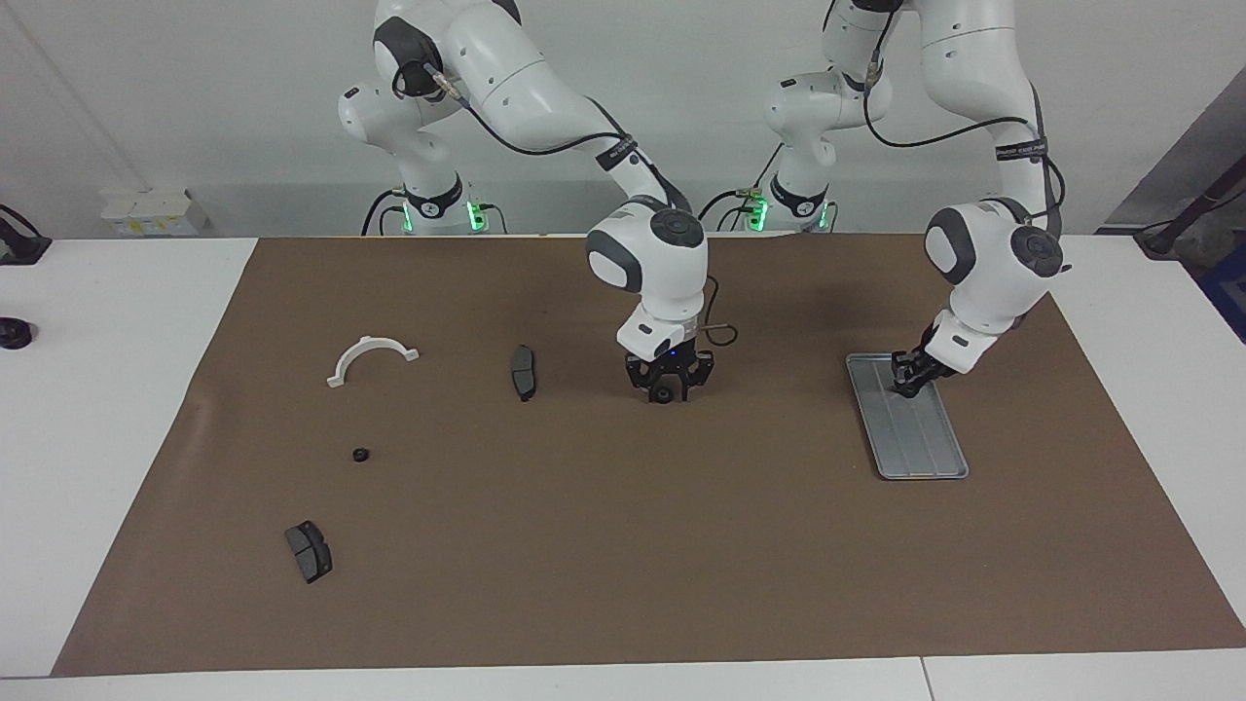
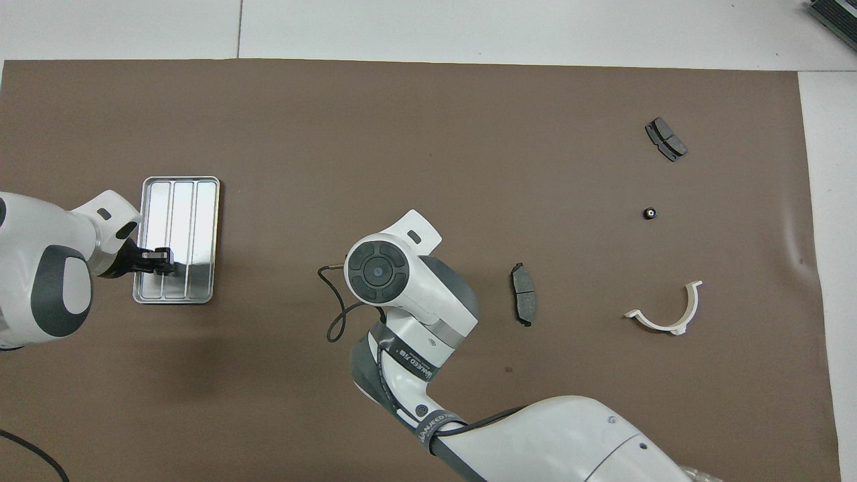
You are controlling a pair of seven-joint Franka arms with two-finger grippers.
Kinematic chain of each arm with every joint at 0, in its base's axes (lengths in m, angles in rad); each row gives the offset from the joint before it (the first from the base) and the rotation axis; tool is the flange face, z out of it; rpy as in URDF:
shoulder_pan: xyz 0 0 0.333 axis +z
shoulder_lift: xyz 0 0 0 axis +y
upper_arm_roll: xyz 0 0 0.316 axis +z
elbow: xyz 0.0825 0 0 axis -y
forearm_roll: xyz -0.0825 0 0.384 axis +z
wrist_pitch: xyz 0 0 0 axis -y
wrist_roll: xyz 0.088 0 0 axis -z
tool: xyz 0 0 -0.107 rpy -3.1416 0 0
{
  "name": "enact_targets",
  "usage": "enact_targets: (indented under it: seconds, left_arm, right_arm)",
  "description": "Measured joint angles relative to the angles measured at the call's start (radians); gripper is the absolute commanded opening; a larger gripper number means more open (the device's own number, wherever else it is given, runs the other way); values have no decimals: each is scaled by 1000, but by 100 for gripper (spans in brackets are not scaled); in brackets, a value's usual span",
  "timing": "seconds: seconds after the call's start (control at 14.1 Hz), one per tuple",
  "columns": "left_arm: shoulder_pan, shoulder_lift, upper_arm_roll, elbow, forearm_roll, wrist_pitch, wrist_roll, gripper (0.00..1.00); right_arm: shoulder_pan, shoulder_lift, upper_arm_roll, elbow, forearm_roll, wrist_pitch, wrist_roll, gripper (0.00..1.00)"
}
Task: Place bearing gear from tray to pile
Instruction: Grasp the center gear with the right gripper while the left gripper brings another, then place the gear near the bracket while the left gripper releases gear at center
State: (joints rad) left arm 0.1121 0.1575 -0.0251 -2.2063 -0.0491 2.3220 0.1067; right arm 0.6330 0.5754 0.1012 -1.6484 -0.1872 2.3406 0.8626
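**One gear in the pile, one mid-table, tray end not yet settled**

You had one bearing gear (image 1: 361,454) lying loose on the brown mat (image 1: 623,565) among the pile, between the white half-ring bracket (image 1: 370,352) and the brake pad farther from the robots (image 1: 309,551). That one I judged finished.

A second bearing gear (image 1: 663,395) sat on the mat in the middle of the table, beside the other brake pad (image 1: 524,371) but toward the left arm's end. Your right gripper (image 1: 664,392) was down at the mat right over it. It had not yet closed on the gear. This gear was off the tray (image 1: 930,458) but, by my reading, not yet with the pile.

Your left gripper (image 1: 906,382) was low over the tray's end nearer the robots. I could not tell how wide it stood or whether it held anything. The tray's bare grooves showed no gear.
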Motion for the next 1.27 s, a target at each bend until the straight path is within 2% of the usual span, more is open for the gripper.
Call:
enact_targets:
  seconds: [0.07, 0.14, 0.21, 0.28, 0.35, 0.57, 0.78, 0.99, 1.13, 1.2, 1.27]
  left_arm:
    - [0, 0, 0, 1, 0, 0, 0, 13]
    - [0, 0, -1, 7, 0, 0, 0, 13]
    - [-2, 0, -2, 21, 0, -1, 0, 13]
    - [-8, 0, -5, 44, 0, -7, 0, 13]
    - [-24, 1, -7, 77, 0, -22, -5, 13]
    - [-119, 12, -12, 177, -1, -68, -117, 13]
    - [-257, 32, -15, 207, -1, -55, -291, 13]
    - [-394, 53, -19, 208, -1, 6, -431, 13]
    - [-485, 69, -20, 209, -1, 37, -506, 13]
    - [-537, 83, -21, 210, -1, 49, -542, 15]
    - [-584, 103, -21, 210, -1, 68, -570, 28]
  right_arm:
    - [0, 0, 0, 0, 0, 0, 0, 57]
    - [0, 0, 0, 0, 0, 0, 0, 49]
    - [0, 0, 0, -1, 0, 0, 0, 34]
    - [0, 0, 0, -2, 0, 0, 0, 13]
    - [0, 0, 0, -3, 0, -3, 0, 0]
    - [0, -1, -1, -2, 0, -7, 2, 0]
    - [-14, -10, -12, -1, 0, -8, 5, 0]
    - [-114, -69, -19, -17, -2, -19, -25, 0]
    - [-195, -144, -19, -89, -2, -24, -100, 0]
    - [-235, -186, -19, -139, -2, -24, -140, 0]
    - [-274, -222, -19, -182, -2, -24, -173, 0]
